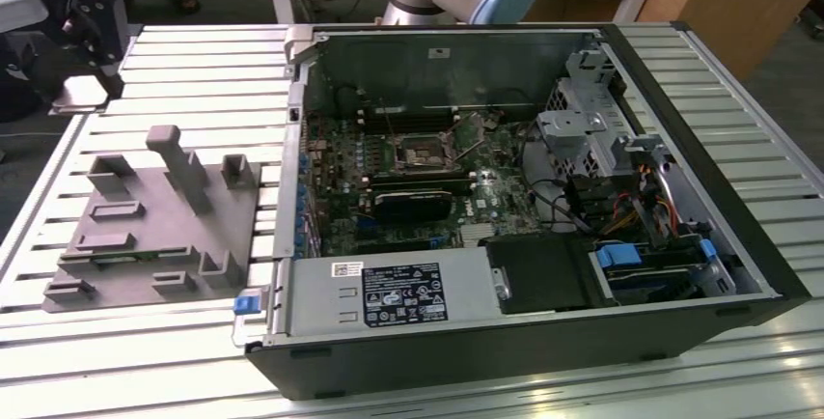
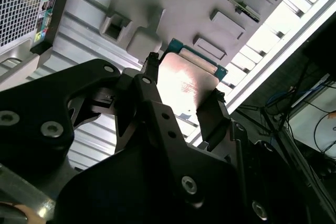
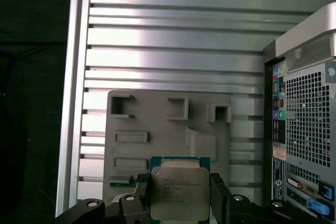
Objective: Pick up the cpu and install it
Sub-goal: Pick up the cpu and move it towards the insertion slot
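A big table of silver slats [image 1: 154, 52] holds an open computer case [image 1: 759, 274] lying on its side. A grey tray [image 1: 168, 216] sits just beside the case, on the exterior view's left. In both wrist views the black gripper [image 2: 185, 85] hangs over the tray. Its jaws are squeezed tight on two sides of the cpu [image 3: 177, 192], which looks lifted off the tray. So I think the picking up is done and the putting in is not. The small socket [image 1: 422, 155] sits inside the case, well apart from the tray. Getting the chip in there would need a flat, careful carry and matching corners.
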You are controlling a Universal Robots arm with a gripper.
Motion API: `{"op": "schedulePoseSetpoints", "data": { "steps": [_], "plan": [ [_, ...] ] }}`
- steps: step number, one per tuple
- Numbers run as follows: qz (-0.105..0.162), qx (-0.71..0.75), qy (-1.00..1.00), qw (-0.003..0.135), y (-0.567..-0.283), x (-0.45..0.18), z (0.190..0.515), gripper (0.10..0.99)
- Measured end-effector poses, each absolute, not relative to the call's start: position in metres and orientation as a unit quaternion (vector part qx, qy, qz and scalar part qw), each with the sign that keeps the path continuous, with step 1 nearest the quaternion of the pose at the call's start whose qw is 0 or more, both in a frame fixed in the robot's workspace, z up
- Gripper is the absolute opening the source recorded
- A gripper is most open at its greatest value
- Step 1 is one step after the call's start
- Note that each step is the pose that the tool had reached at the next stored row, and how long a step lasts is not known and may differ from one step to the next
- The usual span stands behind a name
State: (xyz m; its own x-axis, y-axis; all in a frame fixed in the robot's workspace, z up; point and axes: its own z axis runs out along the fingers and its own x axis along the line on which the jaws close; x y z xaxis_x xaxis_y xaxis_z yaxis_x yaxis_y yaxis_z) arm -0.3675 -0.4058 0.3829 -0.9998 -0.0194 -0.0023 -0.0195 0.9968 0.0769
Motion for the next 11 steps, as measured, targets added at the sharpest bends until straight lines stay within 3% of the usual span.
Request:
{"op": "schedulePoseSetpoints", "data": {
  "steps": [11],
  "plan": [
    [0.039, -0.01, 0.999, 0.001, -0.406, -0.353, 0.383, 0.541]
  ]
}}
